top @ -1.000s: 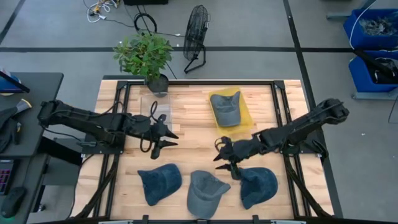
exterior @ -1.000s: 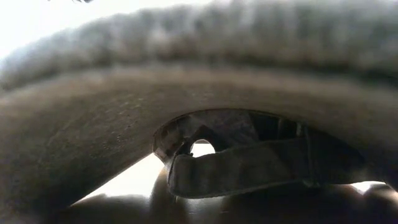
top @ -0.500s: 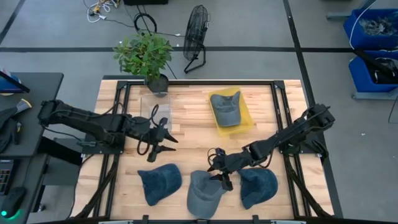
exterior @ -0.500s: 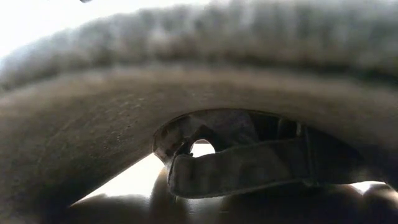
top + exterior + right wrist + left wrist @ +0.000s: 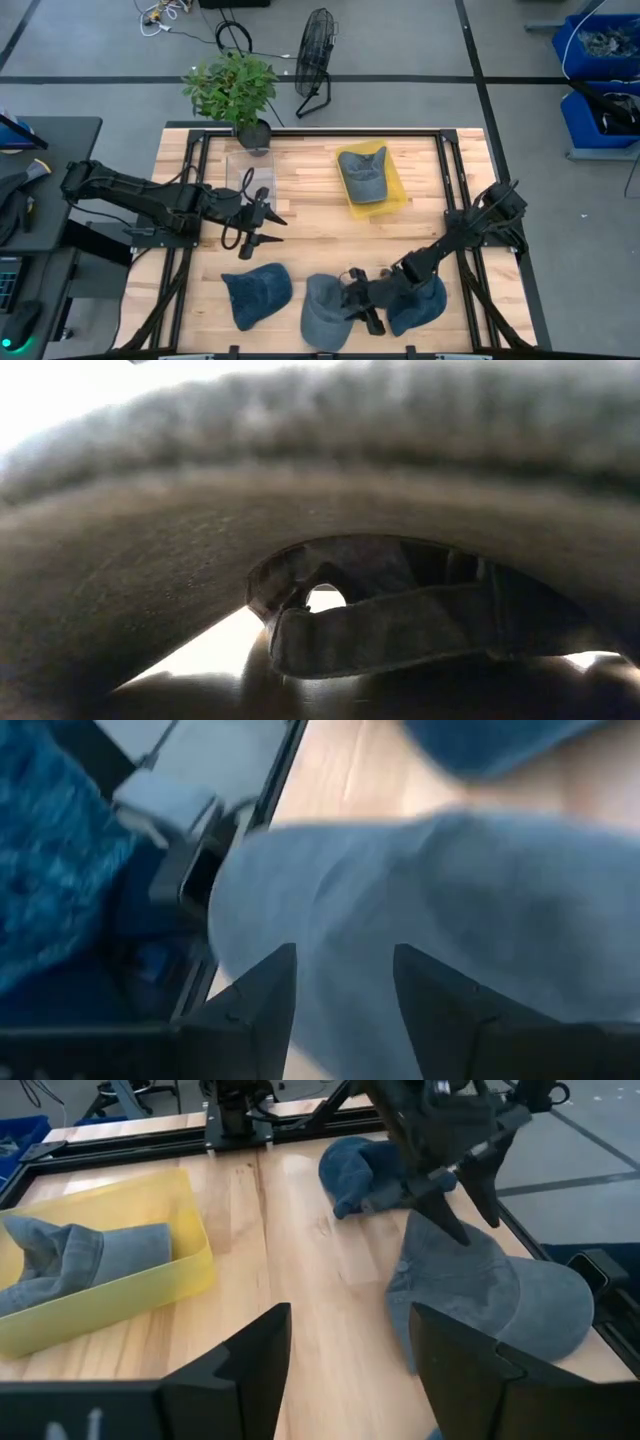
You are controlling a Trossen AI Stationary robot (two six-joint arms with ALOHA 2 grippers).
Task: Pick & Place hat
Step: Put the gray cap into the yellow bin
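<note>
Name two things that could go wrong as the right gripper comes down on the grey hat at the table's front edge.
1. The right gripper is open over the grey hat, with a blue hat close beside it; the arm might drag that one along.
2. The grey hat lies at the table's front edge, so a push could slide it off.

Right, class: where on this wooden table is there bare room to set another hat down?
Free: the bare wood between the yellow plastic tray, holding a grey cap, and the front row. Crowded: the front edge, with three caps and the right claw over the middle one.
</note>
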